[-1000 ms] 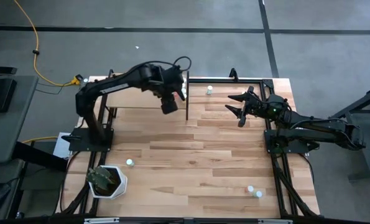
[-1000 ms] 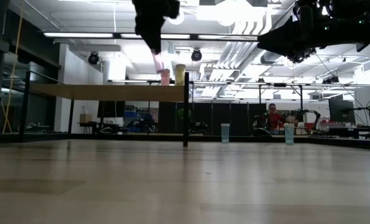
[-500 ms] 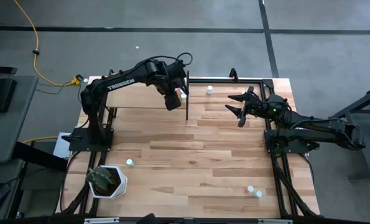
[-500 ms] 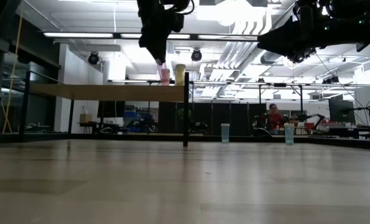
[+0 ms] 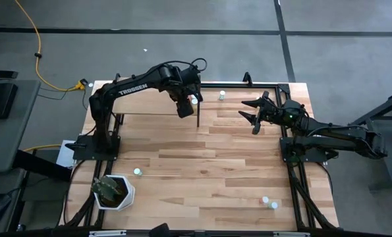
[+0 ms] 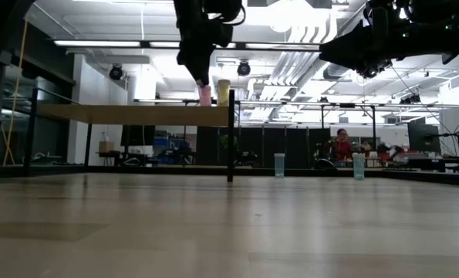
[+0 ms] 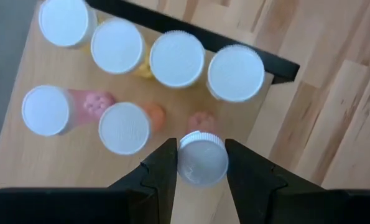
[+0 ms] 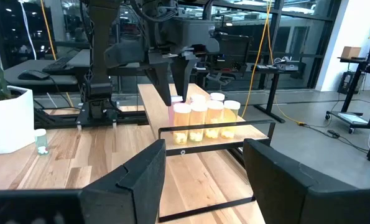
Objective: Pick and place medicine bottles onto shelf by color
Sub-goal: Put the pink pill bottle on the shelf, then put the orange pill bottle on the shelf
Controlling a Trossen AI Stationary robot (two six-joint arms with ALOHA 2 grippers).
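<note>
**A:** Medicine bottles update: the left gripper [image 5: 184, 105] has come down over the last second and now sits right at the shelf [image 5: 138, 102] corner, roughly 11 o'clock on the table in the high view. Earlier it hung higher and a bit more toward the middle. It's clamped on a pink bottle [image 7: 201, 157], white cap squeezed between both fingers.

**B:** So it's basically at the drop-off?

**A:** Looks that way to me. The left wrist view shows the pink ones [image 7: 124, 127] grouped in one row and the yellow ones [image 7: 176, 58] in the row behind, so it's going with its own color. The high view just shows an arm blob there.

**B:** And the right gripper [image 5: 254, 112]?

**A:** Parked at about 2 o'clock, fingers spread, holding nothing. The low view shows two blue-green bottles [image 6: 279, 164] standing on the table, not yet shelved.
</note>
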